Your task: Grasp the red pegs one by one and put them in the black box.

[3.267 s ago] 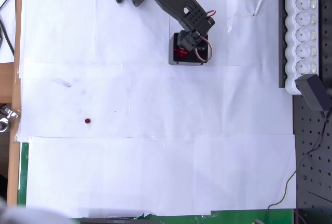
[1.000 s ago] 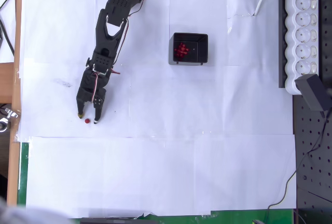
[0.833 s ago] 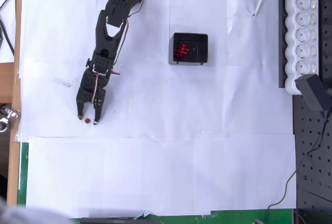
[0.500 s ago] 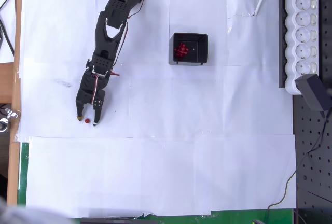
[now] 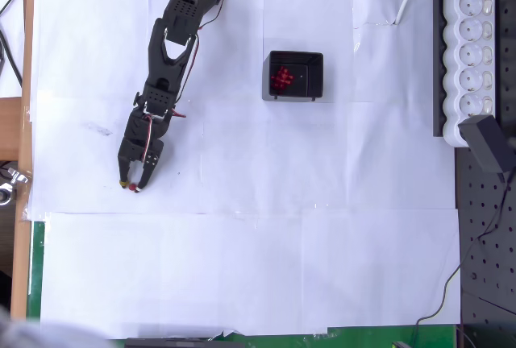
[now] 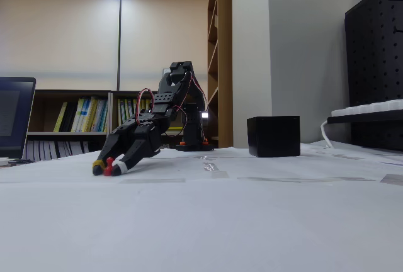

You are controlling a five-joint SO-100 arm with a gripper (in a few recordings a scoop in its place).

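One red peg (image 5: 130,186) sits pinched between the jaws of the gripper (image 5: 131,186), low at the left of the white-papered counter (image 5: 322,243) in the overhead view. The fixed view (image 6: 109,167) shows what that view cannot: the peg stands upright with its foot on the paper, and the two fingertips, one yellow-tipped and one white-tipped, close against it from either side just above the surface. From above, the peg is little more than a dark-red dot half covered by the fingertips.

Behind the jaws the black arm (image 5: 168,66) stretches back to its base at the top edge of the counter.

Well apart to the right in the overhead view stands the black box (image 5: 295,76), with a cluster of red pegs (image 5: 281,78) lying in its left half; their count is hard to make out. The fixed view shows the box (image 6: 273,136) only as a closed dark side wall, its contents hidden.

At the far right a white power strip (image 5: 472,50) lies along the counter edge, cut off at the top.
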